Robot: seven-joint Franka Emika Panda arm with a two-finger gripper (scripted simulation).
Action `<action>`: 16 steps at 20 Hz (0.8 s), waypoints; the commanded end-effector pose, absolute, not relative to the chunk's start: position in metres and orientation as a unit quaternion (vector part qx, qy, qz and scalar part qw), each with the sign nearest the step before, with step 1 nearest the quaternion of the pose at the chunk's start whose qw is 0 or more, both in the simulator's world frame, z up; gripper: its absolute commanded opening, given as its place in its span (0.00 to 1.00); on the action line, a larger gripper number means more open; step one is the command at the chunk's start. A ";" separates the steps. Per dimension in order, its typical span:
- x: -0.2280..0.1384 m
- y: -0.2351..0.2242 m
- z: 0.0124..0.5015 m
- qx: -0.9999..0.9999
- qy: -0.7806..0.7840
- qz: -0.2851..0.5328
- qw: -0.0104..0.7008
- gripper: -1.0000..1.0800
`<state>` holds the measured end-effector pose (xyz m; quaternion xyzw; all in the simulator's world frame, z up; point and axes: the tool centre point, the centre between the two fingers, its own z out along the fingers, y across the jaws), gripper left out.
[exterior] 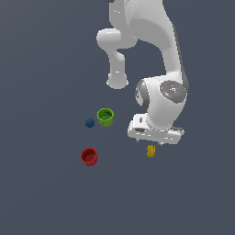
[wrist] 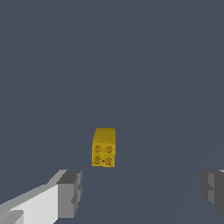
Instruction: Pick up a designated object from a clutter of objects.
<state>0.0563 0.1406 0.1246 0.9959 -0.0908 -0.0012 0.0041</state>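
Observation:
The designated object is a tiny yellow studded block lying on the dark floor; the wrist view shows several round studs on one face. My gripper hovers just above it. In the wrist view the gripper is open with wide-set jaws and nothing between them. The block lies beyond the fingertips, nearer that fingertip than the other, and touches neither. The rest of the clutter is a green cup, a dark blue ball and a red cup, all toward the exterior view's left.
The arm's white links rise from the hand toward the top of the exterior view. The floor is a plain dark grey surface with no edges in sight.

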 end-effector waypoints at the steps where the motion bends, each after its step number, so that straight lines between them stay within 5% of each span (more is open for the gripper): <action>1: 0.058 0.151 0.107 0.995 -0.100 0.000 0.003 0.96; 16: 0.057 0.170 0.070 0.993 -0.114 -0.001 0.000 0.96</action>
